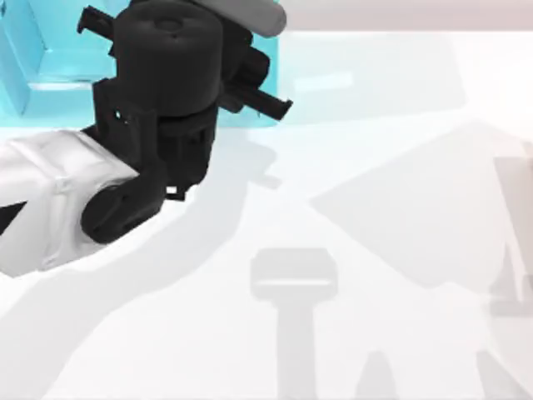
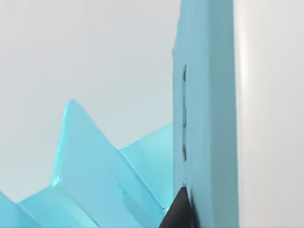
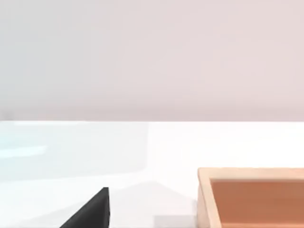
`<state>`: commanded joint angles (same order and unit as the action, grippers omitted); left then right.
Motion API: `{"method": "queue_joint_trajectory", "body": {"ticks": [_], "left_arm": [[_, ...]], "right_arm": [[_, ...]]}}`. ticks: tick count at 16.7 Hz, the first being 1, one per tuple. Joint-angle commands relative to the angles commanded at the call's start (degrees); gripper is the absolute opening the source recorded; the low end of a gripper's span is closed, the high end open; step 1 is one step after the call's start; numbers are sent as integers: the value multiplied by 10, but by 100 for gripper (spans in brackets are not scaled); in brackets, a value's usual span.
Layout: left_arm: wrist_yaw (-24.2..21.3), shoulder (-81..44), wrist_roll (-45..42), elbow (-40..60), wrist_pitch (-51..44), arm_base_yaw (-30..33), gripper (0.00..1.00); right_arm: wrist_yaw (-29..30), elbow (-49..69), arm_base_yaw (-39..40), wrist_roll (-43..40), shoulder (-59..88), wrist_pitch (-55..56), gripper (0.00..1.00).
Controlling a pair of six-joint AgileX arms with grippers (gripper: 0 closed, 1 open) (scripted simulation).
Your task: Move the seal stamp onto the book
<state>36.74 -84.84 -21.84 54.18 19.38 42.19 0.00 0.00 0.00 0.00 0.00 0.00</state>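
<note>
My left arm's fingers [image 2: 178, 213] hide their spread, so I cannot tell any hold; they hang over the light-blue shelf unit [image 1: 33, 75], my nearer arm there.

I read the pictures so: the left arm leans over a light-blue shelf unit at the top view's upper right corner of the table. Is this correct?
Not quite. The left arm does lean over the light-blue shelf unit, but the unit stands at the upper left corner of the table, not the upper right. The top view shows this.

No readable text (or labels) anywhere.
</note>
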Motion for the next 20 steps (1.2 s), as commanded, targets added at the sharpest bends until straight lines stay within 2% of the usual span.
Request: {"method": "queue_joint_trajectory", "body": {"ticks": [3,6,16,20], "left_arm": [[33,-68,-183,41,-23,37,0],[69,-141,-414,82,-49,76,0],[189,-341,-1362,195,-125,181,0],[231,-388,-1693,227,-143,210,0]], "right_arm": [[0,0,0,0,0,0,100],[0,0,0,0,0,0,100],[0,0,0,0,0,0,100],[0,0,0,0,0,0,100]]}}
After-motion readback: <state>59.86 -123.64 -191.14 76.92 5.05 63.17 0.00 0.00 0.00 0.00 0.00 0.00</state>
